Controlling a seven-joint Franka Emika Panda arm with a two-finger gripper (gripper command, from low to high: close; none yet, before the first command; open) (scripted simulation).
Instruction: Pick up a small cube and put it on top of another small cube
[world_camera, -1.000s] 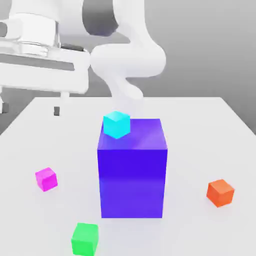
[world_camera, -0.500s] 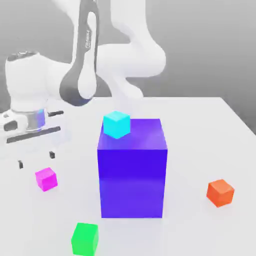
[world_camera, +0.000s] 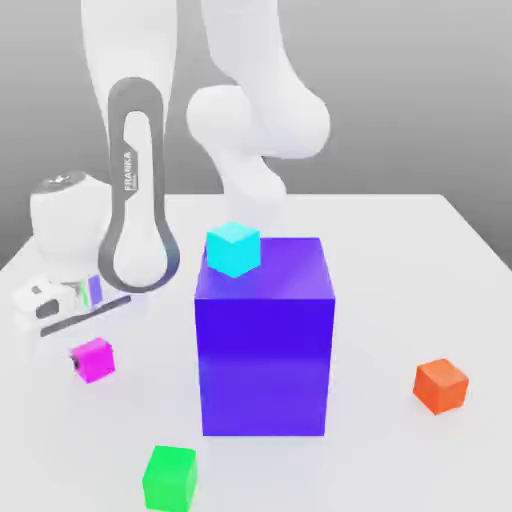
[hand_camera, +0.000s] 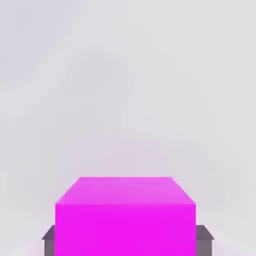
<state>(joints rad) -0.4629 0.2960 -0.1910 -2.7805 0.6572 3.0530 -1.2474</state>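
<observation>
The small magenta cube (world_camera: 93, 359) sits on the white bench (world_camera: 400, 260) toward the exterior view's left, with the tool (world_camera: 82, 366) lowered over it. In the hand view the magenta cube (hand_camera: 125, 215) lies between the two dark fingers (hand_camera: 49, 239), one at each side face, and both fingers touch the cube. The tool is clamped on the magenta cube. The cube rests flat on the bench surface.

The small green cube (world_camera: 169, 477) stands on the bench nearer the camera in the exterior view, well apart from the magenta cube and slightly to its right. Nothing rests on it.

A large blue-violet block (world_camera: 264, 335) stands upright at the middle of the bench, to the exterior view's right of the magenta cube. A small cyan cube (world_camera: 233, 249) sits on the top face of this block, at the far left corner as the exterior view shows it.

A small orange-red cube (world_camera: 441, 386) lies on the bench at the exterior view's right, clear of the block.

The white arm (world_camera: 258, 110) descends from above behind the block and bends toward the exterior view's left, down to the tool.
</observation>
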